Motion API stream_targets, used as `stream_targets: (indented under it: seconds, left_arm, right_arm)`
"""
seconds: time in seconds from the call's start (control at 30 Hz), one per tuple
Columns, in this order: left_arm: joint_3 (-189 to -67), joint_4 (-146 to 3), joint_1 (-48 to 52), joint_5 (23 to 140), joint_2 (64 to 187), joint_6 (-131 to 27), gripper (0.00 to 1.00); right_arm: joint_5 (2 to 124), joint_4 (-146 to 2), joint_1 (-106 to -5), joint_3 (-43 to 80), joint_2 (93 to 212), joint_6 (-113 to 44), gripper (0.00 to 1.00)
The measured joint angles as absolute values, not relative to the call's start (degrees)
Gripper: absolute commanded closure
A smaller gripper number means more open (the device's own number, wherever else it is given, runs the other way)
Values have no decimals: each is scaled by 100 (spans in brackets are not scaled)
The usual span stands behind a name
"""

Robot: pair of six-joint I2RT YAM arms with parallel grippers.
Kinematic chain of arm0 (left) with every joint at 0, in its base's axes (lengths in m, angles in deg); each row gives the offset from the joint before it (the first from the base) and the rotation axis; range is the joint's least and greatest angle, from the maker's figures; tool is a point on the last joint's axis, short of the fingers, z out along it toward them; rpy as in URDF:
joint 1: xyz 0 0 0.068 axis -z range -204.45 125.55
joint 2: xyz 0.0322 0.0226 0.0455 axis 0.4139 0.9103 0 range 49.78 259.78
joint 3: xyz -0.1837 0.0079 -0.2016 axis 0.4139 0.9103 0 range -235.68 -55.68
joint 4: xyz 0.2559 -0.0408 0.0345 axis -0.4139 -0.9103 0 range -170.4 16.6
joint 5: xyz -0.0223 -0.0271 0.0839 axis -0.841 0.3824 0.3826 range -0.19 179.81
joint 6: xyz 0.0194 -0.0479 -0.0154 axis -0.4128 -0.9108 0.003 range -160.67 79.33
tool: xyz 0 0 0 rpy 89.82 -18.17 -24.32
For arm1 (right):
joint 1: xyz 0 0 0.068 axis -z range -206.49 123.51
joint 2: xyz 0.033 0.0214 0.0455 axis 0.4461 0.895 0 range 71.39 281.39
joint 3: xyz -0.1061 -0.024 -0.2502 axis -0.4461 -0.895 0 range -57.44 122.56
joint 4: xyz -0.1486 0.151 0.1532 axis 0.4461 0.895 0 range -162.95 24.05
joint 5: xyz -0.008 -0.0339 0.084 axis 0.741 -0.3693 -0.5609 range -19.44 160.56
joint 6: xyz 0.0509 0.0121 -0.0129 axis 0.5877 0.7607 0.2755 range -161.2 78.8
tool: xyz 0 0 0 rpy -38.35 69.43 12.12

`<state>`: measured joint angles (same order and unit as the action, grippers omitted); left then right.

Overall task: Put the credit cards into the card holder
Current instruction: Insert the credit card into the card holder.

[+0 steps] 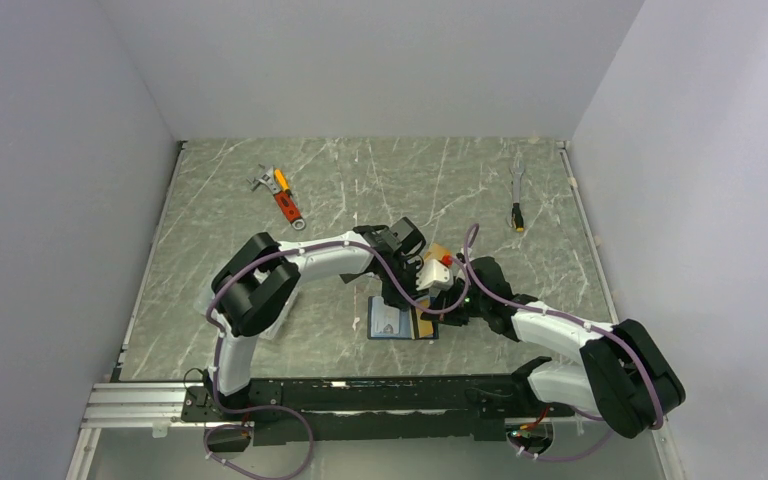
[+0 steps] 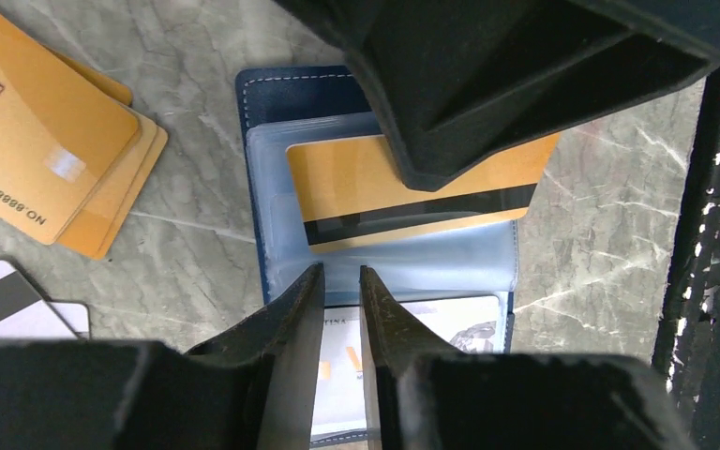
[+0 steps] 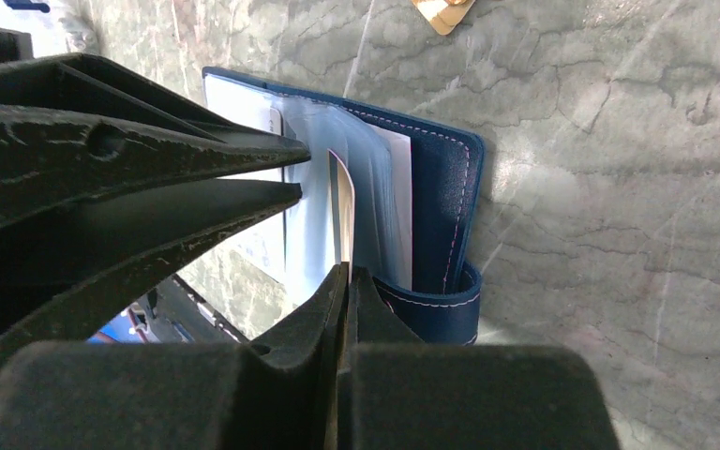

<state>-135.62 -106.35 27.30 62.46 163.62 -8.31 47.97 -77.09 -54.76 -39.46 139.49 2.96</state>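
The navy card holder (image 1: 390, 322) lies open on the table, near the front middle. In the left wrist view its cover (image 2: 291, 94) and translucent sleeves show, with a white card (image 2: 459, 328) in a lower pocket. My right gripper (image 3: 347, 270) is shut on an orange-gold card with a black stripe (image 2: 356, 183), which sits partly inside a sleeve and shows edge-on in the right wrist view (image 3: 340, 211). My left gripper (image 2: 339, 274) has a narrow gap and its tips rest on the sleeve's edge. More orange-gold cards (image 2: 37, 141) and a silver-white striped card (image 2: 0, 300) lie beside the holder. The black card shows partly from under my left arm.
An orange-handled tool (image 1: 285, 200) lies at the far left of the table and a grey tool with a yellow tip (image 1: 517, 195) at the far right. Walls close the table on three sides. Both arms crowd over the holder.
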Motion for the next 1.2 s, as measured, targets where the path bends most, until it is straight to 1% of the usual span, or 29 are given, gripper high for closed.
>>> stream_targets:
  seconds: [0.67,1.0,1.2]
  left_arm:
    - [-13538,-10797,2786,6242,16358,-772,76]
    - [-13975,-11053,2716,5896,16281,-794,75]
    - [-13835,-10915,2725,5890,16264,-811,76]
  right_arm:
    - [4797,-7744,-5483,-3983,13909,294,100]
    - [4795,-7748,-5483,-3986,13912,294,100]
    - [4795,-7744,-5483,-3986,13909,294,100]
